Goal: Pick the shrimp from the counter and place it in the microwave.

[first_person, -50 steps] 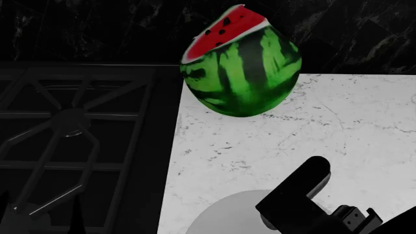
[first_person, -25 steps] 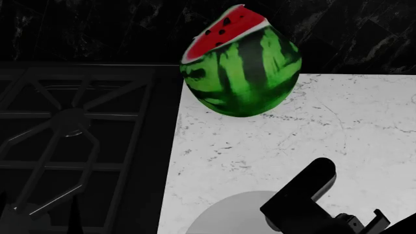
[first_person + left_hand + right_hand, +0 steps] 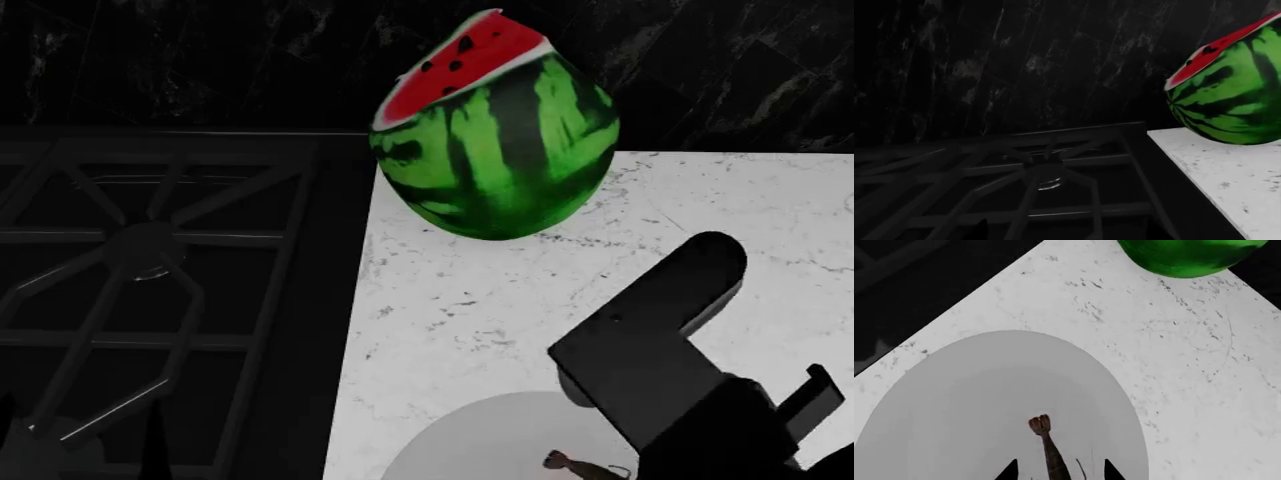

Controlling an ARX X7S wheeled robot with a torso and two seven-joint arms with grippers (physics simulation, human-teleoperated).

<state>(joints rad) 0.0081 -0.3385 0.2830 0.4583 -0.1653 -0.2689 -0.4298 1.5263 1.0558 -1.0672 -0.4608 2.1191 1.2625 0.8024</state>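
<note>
Right wrist view: shrimp (image 3: 1047,444) is held over the grey plate (image 3: 954,405) between the right hand (image 3: 1059,471) fingertips.

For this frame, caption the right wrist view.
Small brown shrimp held over round grey plate between right gripper fingertips, white counter around.

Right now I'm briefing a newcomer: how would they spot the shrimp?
Find the white speckled counter beside the black stove. On it lies a round grey plate, and over the plate, in the right gripper, is the shrimp: tiny, brown and thin, unlike the big green watermelon.
</note>
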